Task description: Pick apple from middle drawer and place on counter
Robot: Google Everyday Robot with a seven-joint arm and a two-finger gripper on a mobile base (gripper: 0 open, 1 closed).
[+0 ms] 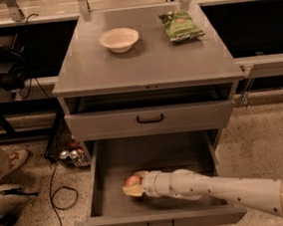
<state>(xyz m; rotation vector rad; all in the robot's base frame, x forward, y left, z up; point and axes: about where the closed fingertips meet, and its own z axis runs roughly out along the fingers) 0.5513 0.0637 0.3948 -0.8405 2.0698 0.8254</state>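
Note:
The apple (133,180) is small and reddish-pink and lies at the left front of the open middle drawer (104,188). My gripper (133,184) reaches into the drawer from the right on a white arm. Its fingers (131,191) sit around the apple and are closed on it, low over the drawer floor. The counter (146,59) is the grey cabinet top above.
A white bowl (119,39) and a green snack bag (180,25) lie on the counter's far part. The upper drawer (150,119) is nearly shut. Cans (69,154) and a cable (56,188) lie on the floor to the left, next to a person's foot (9,165).

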